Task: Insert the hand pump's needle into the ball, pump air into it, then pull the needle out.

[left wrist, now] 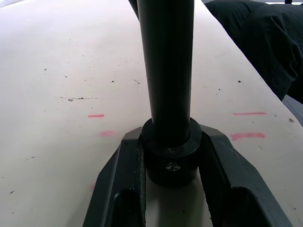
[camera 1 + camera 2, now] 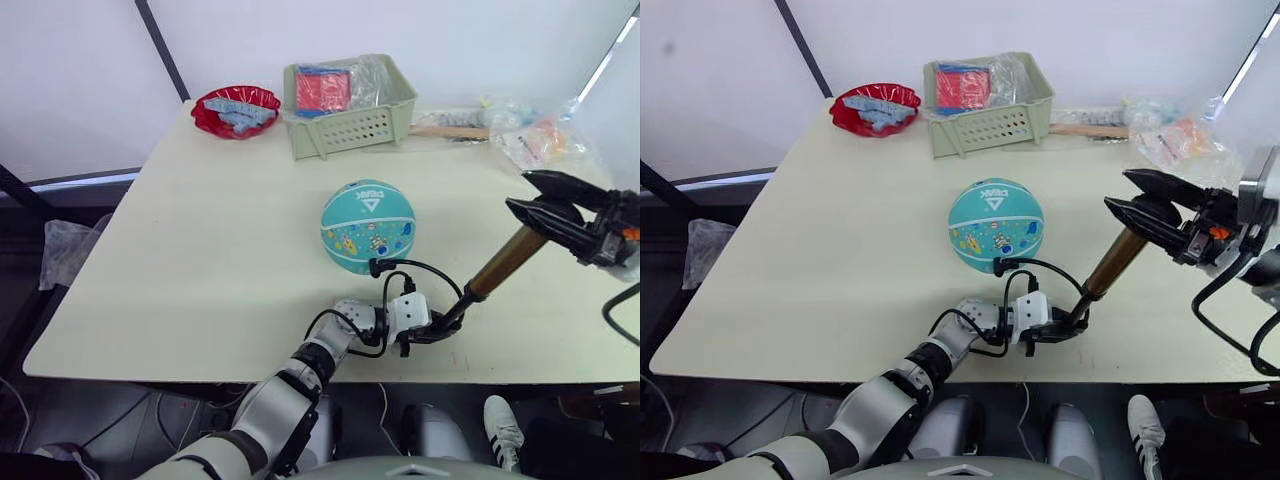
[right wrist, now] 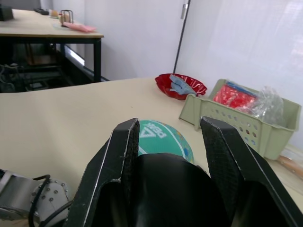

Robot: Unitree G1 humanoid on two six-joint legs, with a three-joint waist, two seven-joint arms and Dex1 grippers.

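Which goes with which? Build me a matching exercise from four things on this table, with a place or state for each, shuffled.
1 ball
2 hand pump
3 red bowl
4 green basket

a far left corner of the table
b gripped at its ends by left gripper and right gripper
c mid-table, white logo up
d far edge, red packet inside

Pairs: 1-c, 2-b, 3-a, 4-d

Gold-barrelled hand pump leans tilted beside the teal ball.
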